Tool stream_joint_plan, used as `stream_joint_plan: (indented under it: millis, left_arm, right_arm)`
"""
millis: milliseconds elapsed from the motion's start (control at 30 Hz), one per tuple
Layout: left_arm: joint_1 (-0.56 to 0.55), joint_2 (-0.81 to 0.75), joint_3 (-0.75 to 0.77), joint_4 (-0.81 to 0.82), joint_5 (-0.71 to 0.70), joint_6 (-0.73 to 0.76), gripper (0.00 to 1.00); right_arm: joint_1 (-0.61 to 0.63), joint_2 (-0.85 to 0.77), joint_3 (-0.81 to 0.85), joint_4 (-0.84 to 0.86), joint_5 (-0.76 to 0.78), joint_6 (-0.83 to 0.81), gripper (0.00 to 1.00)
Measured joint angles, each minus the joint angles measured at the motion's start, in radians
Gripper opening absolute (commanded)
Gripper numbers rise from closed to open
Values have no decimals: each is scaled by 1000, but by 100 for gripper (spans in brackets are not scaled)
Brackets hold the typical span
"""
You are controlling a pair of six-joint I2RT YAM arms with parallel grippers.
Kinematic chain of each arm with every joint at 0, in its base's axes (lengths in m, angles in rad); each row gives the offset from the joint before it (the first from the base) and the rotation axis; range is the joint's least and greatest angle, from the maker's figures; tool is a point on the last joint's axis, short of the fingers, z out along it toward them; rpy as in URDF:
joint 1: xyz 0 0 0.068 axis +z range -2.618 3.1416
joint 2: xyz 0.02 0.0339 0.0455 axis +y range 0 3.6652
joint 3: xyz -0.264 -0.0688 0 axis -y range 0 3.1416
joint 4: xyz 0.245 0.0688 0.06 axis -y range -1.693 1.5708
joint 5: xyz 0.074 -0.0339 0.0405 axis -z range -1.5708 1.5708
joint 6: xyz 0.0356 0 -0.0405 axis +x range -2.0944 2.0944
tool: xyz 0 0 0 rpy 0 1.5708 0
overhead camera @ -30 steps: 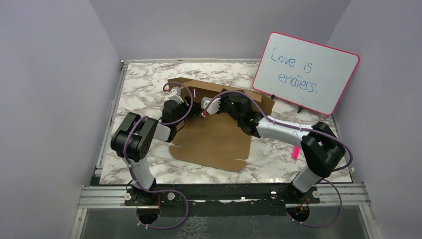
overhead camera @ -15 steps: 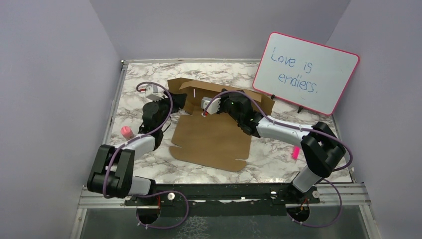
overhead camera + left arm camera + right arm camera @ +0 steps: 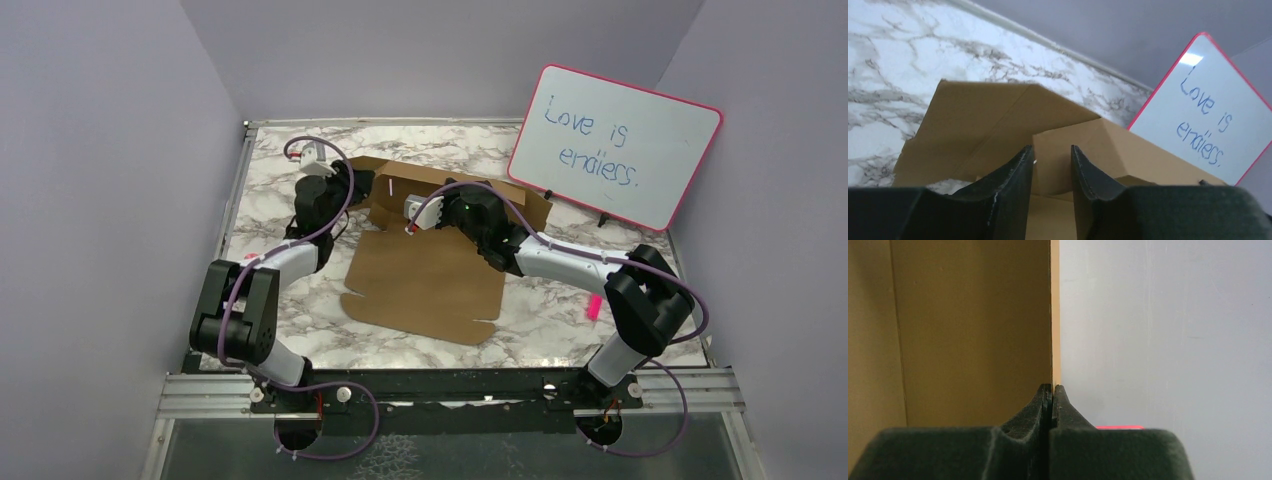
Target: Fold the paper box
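The paper box (image 3: 425, 285) is a brown cardboard sheet lying flat on the marble table, with its far panel (image 3: 525, 205) folded upright. My right gripper (image 3: 430, 200) is shut on that panel's thin edge; in the right wrist view its tips (image 3: 1051, 387) pinch the cardboard (image 3: 973, 330). My left gripper (image 3: 352, 190) is at the box's far left corner. Its jaws (image 3: 1052, 150) stand open a little and nothing is between them. The raised side flap (image 3: 988, 115) and a cardboard corner (image 3: 1063, 150) are just beyond the tips.
A pink-rimmed whiteboard (image 3: 615, 145) with blue writing leans against the right wall behind the box and also shows in the left wrist view (image 3: 1198, 115). A small pink object (image 3: 593, 307) lies on the table at the right. Walls close in the table on three sides.
My left arm has swung out from the sheet's left side and forward to its far left corner, and its jaws have narrowed. The right gripper has kept its grip and place.
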State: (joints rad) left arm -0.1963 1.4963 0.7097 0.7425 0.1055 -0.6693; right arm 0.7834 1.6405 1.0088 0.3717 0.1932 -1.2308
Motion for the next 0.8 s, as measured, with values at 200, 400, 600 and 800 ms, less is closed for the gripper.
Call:
stream_joint_plan:
  millis: [200,400,600,800]
  left_arm:
    - [-16,64,5,-38,53,2,30]
    - [-52,64,5,-35,74,5,31]
    - [-59,76,6,-37,85,16,38]
    - [-12,33,6,-72,86,61,50]
  right_arm:
    - [0,0,0,-2,-1,0,1]
    - [0,0,3,-7,-1,0,1]
    - [0,0,4,-10,-1,0,1]
    - [0,0,4,-11,-2,0,1]
